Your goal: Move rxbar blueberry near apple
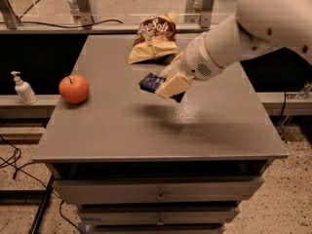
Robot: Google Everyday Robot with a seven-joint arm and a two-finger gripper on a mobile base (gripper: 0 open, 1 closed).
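Observation:
The rxbar blueberry [151,82] is a small dark navy wrapper held in the air above the middle of the grey table [122,130]. My gripper [168,85] is shut on it, with tan fingers [173,86] covering its middle. The white arm comes in from the upper right. The apple [74,88], red-orange with a short stem, sits on the table near its left edge, well to the left of the bar and gripper. The bar's shadow falls on the table below it.
A brown-and-tan chip bag [155,37] lies at the back of the table, just behind the gripper. A white pump bottle [23,88] stands on a low ledge left of the table. Drawers sit under the tabletop. Cables lie on the floor at left.

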